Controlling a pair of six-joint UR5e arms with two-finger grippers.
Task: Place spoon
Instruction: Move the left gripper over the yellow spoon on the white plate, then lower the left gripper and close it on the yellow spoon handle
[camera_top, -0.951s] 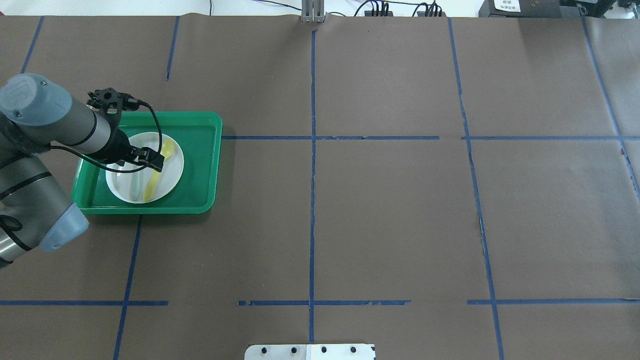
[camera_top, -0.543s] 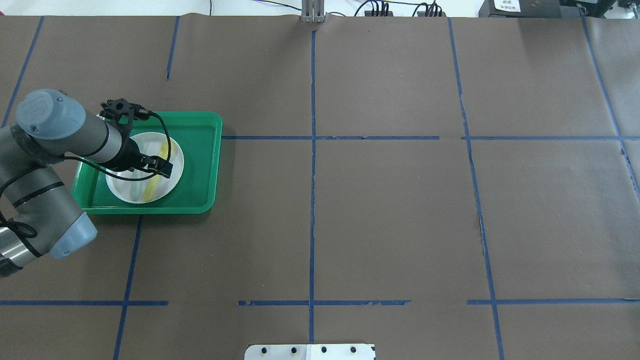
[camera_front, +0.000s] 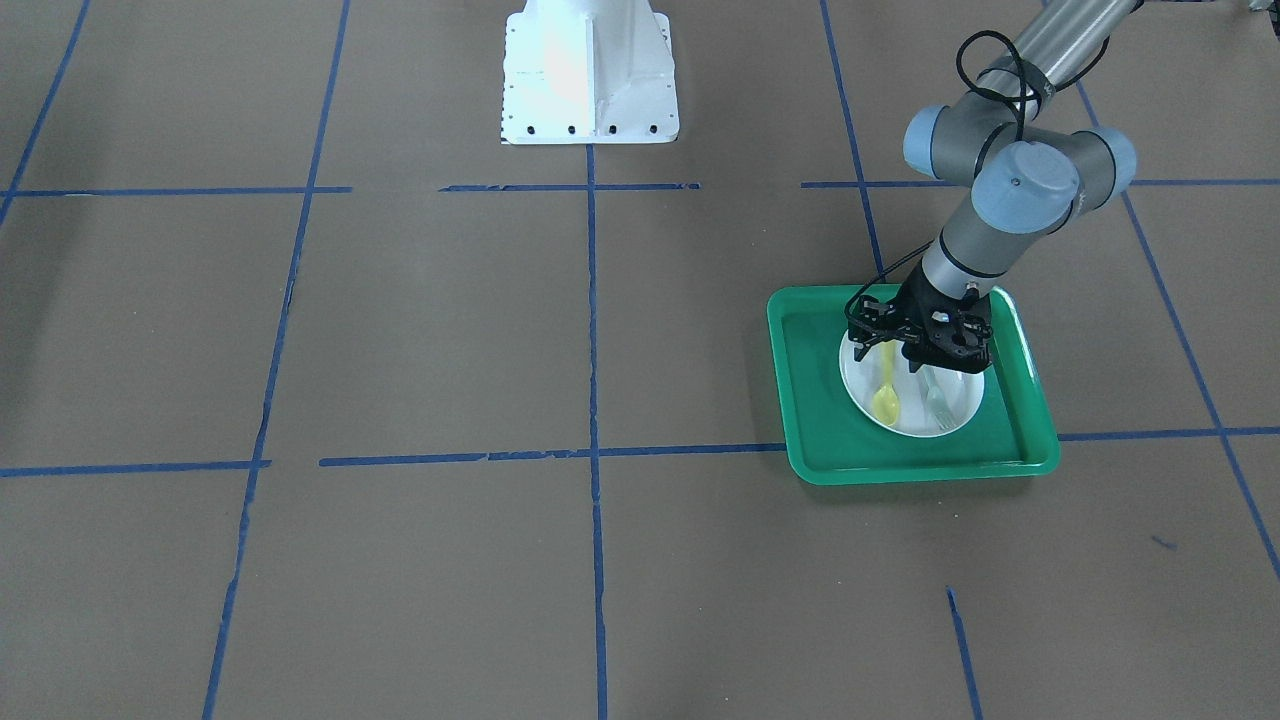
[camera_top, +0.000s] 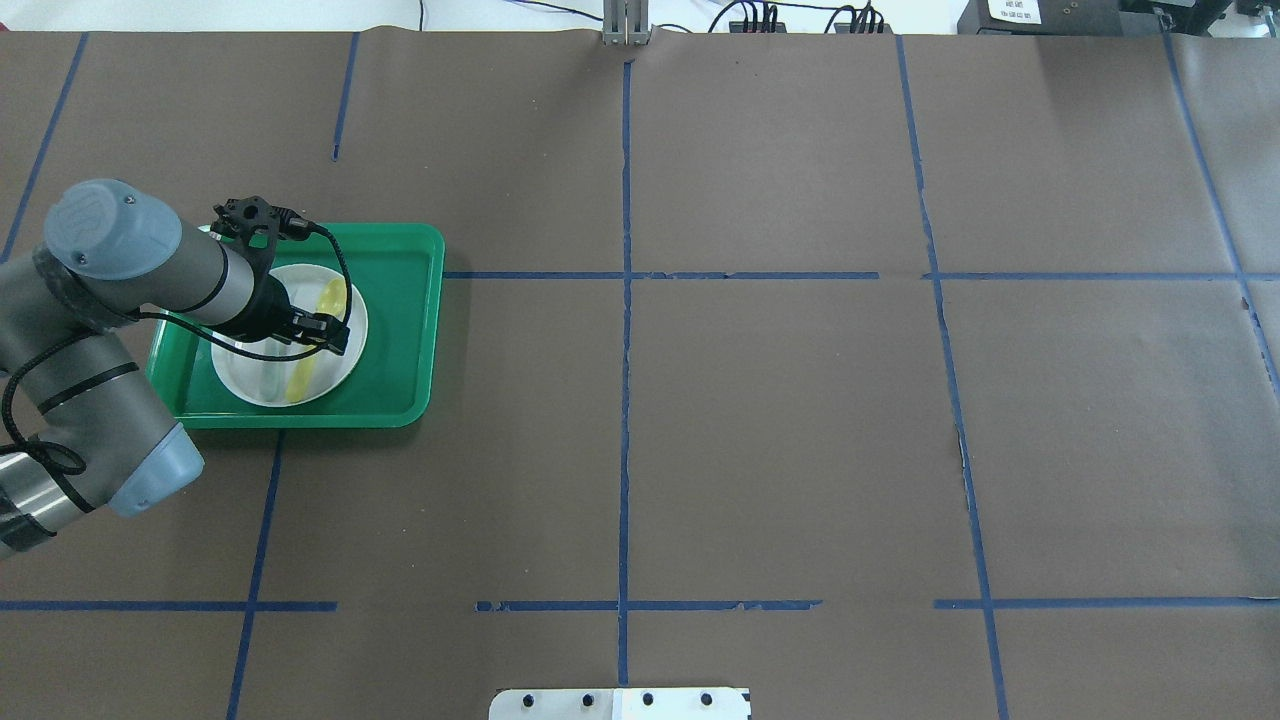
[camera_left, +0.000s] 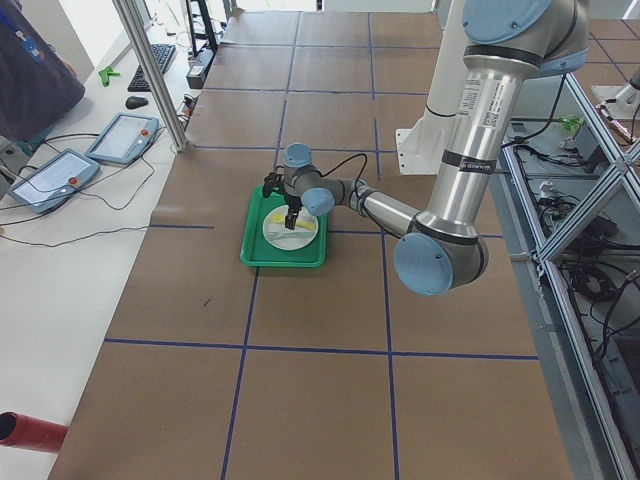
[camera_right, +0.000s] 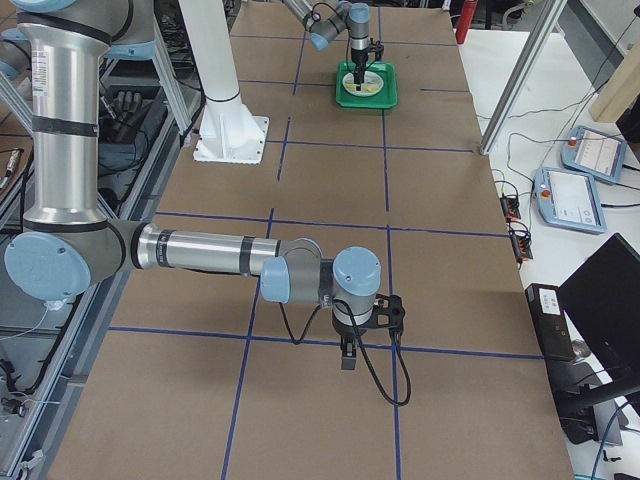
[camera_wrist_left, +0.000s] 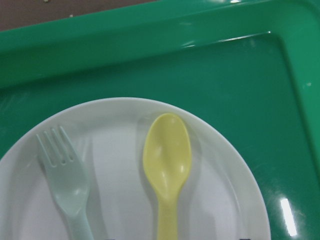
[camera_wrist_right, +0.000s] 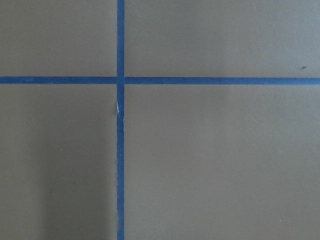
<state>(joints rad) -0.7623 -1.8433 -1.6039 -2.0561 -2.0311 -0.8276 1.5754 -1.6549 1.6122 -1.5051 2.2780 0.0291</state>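
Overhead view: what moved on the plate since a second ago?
The left pincer slid toward the view's right, ending above the pale yellow plastic spoon handle; it visibly grabbed nothing. The spoon, the grey-green plastic fork and the round white plate stayed put.

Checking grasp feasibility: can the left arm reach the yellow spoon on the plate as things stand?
Probably yes. The left gripper hovers over the handle of the spoon, which lies flat on the plate, uncovered, with a gap to the fork beside it. The tray rim is off to the side.
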